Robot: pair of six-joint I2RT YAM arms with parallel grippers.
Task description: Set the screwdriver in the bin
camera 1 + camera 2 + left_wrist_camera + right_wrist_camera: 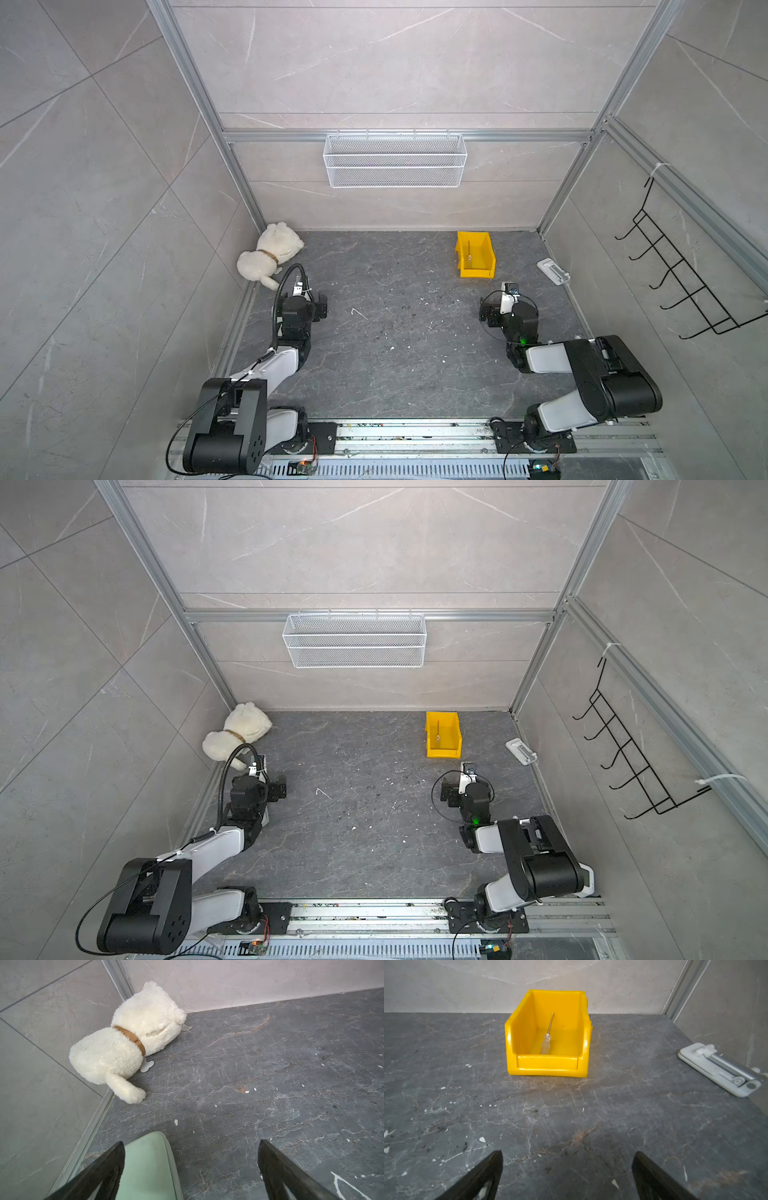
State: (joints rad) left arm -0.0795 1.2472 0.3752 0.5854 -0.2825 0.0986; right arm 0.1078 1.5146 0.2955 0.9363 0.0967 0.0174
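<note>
The yellow bin stands at the back right of the dark floor, its lowered lip facing my right arm. The screwdriver lies inside it, clear handle toward the lip and thin shaft leaning up the back wall. My right gripper hovers a short way in front of the bin, open and empty. On the left side my left gripper is open; a pale green rounded object lies on the floor beside one finger.
A white plush dog lies in the back left corner. A white latch plate sits by the right wall. A small bent white wire lies mid-floor. A white mesh basket hangs on the back wall, a black hook rack on the right wall.
</note>
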